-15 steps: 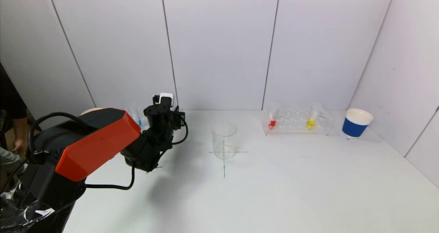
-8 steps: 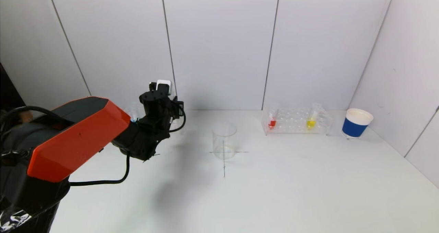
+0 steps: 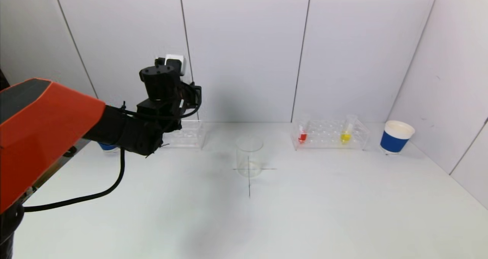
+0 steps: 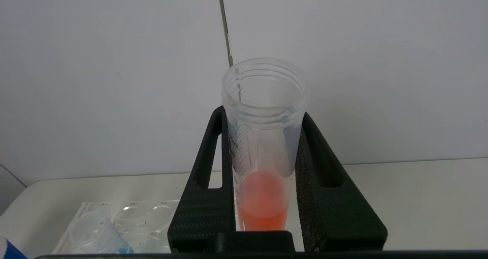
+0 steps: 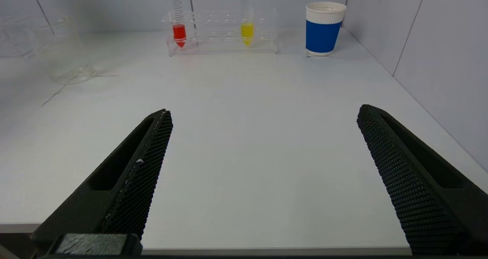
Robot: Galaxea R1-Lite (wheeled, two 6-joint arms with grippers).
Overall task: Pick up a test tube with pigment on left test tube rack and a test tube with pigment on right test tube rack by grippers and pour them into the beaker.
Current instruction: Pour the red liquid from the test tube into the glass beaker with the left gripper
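Up over the left rack [image 3: 187, 134], the head view has the left tool [image 3: 167, 66] raised, with the beaker [image 3: 249, 156] mid-worktop [image 3: 305, 205]. Left wrist: left tool [image 4: 263, 144] clamped on a tube [image 4: 263, 137] of orange-red liquid, upright between its fingers [image 4: 206, 198]. Right wrist: right tool [image 5: 263, 183] spread wide, holding nothing, well short of the right rack [image 5: 225, 32].

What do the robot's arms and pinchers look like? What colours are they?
The left arm wears a big orange-red shell over black parts, with a black cable looping underneath. Its wrist is black, topped by a small white box. Both end effectors, left and right, have two long black wedge-shaped fingers with bumpy, honeycomb-patterned insides.
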